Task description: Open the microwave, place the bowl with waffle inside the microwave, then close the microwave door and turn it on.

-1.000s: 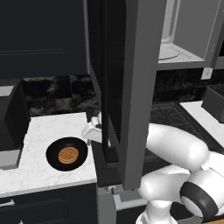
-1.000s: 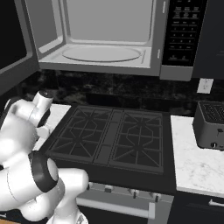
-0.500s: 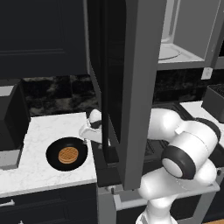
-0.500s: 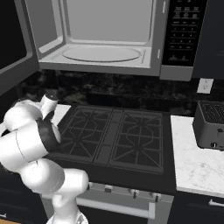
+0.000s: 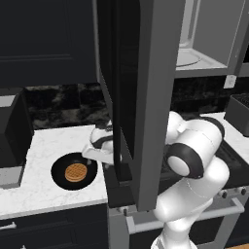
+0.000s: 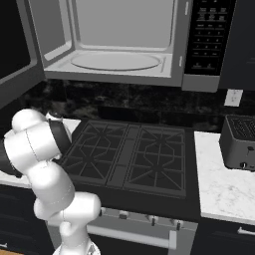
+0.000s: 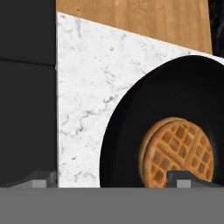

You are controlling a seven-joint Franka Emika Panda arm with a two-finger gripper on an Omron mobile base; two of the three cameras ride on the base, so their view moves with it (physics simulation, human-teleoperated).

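The microwave (image 6: 117, 50) hangs open above the stove, its round turntable (image 6: 115, 61) bare. Its door (image 5: 141, 97) stands swung far out, a tall dark panel in the middle of the left base view. The black bowl (image 5: 74, 171) sits on the white marble counter (image 5: 44, 146) with the golden waffle (image 5: 75, 172) flat inside it. My gripper (image 5: 92, 154) hovers just right of and above the bowl, partly behind the door's edge. In the hand view the bowl (image 7: 127, 135) and waffle (image 7: 177, 151) are close below, and my gripper (image 7: 113, 179) is open wide, holding nothing.
A black gas stove (image 6: 129, 157) lies under the microwave, with a dark toaster (image 6: 240, 142) on the counter to its right. The control panel (image 6: 204, 40) is on the microwave's right side. A dark appliance stands at the counter's left. Dark cupboards (image 5: 46, 44) hang above.
The arm has swung left and the hand has come down closer to the bowl. The jaws stay wide; bowl, waffle and door have not moved.
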